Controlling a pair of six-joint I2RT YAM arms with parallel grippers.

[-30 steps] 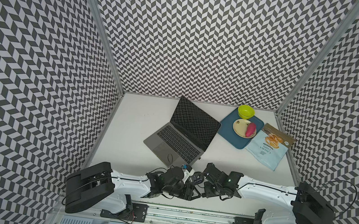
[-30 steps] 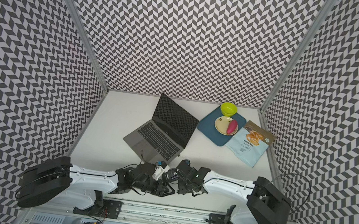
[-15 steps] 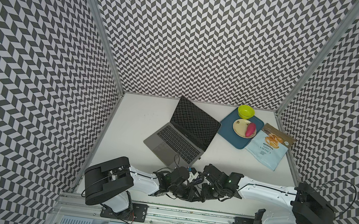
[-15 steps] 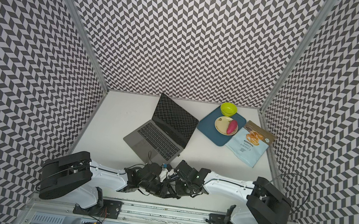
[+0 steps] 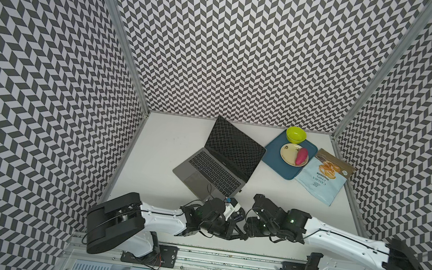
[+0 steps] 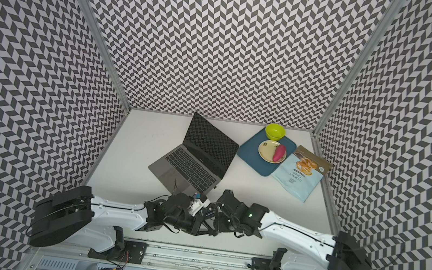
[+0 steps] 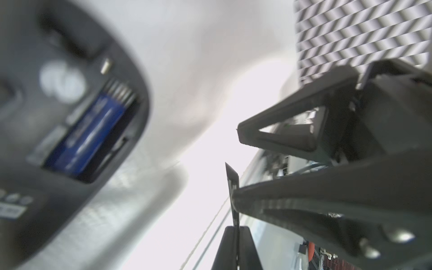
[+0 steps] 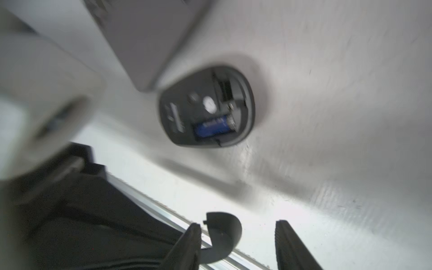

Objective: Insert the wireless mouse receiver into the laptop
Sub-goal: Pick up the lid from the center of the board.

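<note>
Where the arms stand: both lie low along the near edge of the desk [image 5: 165,168], forearms reaching toward each other, wrists bent so the two claw tips meet in the middle.
Left claw [image 7: 236,230]: closed tight on a thin dark plate seen edge-on, which is the curved black mouse cover piece [image 8: 224,230].
Right claw [image 8: 238,224]: jaws apart, gripping nothing; the cover piece stands between its fingers, close to one and clear of the other.
Mouse [image 8: 205,107]: belly-up on the desk ahead of both claws and apart from them, its compartment open with a blue battery [image 8: 212,126] showing.
Wireless mouse receiver [image 7: 106,65]: a small black nub at the laptop's right side edge; ahead of the claws, touched by neither.
Receiver's axis: a short oblong, sticking out from the laptop's side edge; which end leads I cannot tell.
Laptop [image 5: 222,165]: open, lid raised, beyond the mouse from the claws, its near corner just beside the mouse.
</note>
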